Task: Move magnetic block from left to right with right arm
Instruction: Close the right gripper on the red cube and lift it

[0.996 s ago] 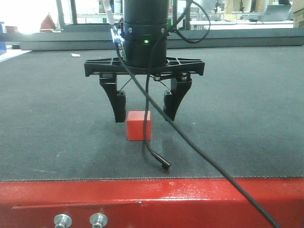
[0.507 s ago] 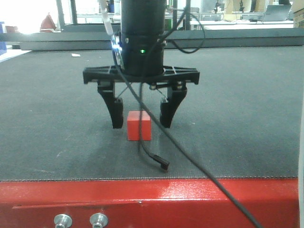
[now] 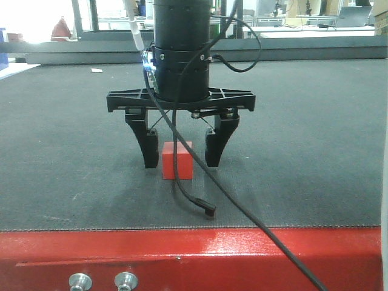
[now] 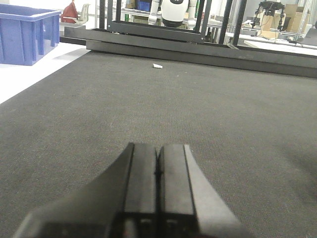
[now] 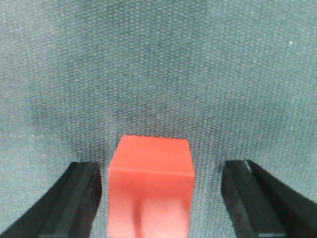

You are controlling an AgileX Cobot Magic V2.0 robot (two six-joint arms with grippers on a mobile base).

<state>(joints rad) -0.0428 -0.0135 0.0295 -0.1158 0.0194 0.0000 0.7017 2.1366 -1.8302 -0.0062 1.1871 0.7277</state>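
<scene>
The magnetic block (image 3: pixel 185 165), a small red cube, rests on the dark mat near the front edge of the table. My right gripper (image 3: pixel 181 162) hangs straight down over it and is open. One finger stands on each side of the cube, and a gap shows on both sides. In the right wrist view the block (image 5: pixel 151 188) sits between the two black fingers of the right gripper (image 5: pixel 161 171), nearer the left one, untouched. The left gripper (image 4: pixel 158 147) is shut and empty, well above bare mat.
A loose black cable ending in a plug (image 3: pixel 209 211) hangs off the right arm across the front of the block. The glossy red table edge (image 3: pixel 182 248) runs along the front. A blue bin (image 4: pixel 25 29) and a white scrap (image 4: pixel 157 65) lie far back left.
The right gripper has come down and drifted slightly left, so its fingertips now flank the block lower. The block has not moved.
</scene>
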